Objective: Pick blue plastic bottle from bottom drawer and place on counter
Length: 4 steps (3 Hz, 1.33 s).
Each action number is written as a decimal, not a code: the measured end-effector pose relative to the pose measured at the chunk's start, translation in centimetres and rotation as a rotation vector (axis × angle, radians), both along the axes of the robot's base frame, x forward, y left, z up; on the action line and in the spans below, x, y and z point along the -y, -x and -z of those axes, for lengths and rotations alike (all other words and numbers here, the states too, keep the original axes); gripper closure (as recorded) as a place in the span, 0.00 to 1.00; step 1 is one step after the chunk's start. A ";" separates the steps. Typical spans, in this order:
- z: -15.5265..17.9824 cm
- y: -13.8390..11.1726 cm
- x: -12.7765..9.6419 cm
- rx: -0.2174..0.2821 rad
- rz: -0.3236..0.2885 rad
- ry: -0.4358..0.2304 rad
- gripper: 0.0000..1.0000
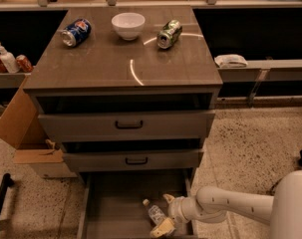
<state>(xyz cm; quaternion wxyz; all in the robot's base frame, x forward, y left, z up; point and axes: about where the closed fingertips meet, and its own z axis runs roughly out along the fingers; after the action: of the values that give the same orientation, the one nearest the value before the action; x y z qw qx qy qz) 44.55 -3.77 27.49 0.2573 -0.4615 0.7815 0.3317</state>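
Office kitchenette: drawer cabinet (125,126), soda cans (75,32), bowl (128,25), terrazzo (250,148); claw (164,214) in bottom drawer (118,203).

Desk (105,68) top: glossy, smooth grey-brown, curved glare streaks. Bowl (128,25) shiny white (ceramic-looking). Blue can (75,32) & green can (169,33): shiny metal. Bottom drawer (115,203) floor matt grey. Blue plastic bottle (154,213): clear plastic. Gripper (164,214) right at it in the drawer, smooth white shell, matt tan fingers (162,228) spread. Cardboard box (21,118) dull.

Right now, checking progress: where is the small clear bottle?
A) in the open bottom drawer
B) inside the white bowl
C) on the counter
A: the bottle lies on the floor of the bottom drawer, with the pincer low in the drawer beside it.
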 end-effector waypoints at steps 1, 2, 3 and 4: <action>1.8 -0.7 -0.7 0.026 0.010 0.014 0.00; 3.5 -1.6 -1.4 0.041 0.009 0.054 0.00; 5.5 -2.7 -1.9 0.049 0.006 0.077 0.00; 7.6 -4.0 -1.6 0.050 0.018 0.099 0.00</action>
<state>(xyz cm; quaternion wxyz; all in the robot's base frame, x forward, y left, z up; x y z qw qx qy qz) 48.53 -2.14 19.86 0.2565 -0.4746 0.7945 0.2788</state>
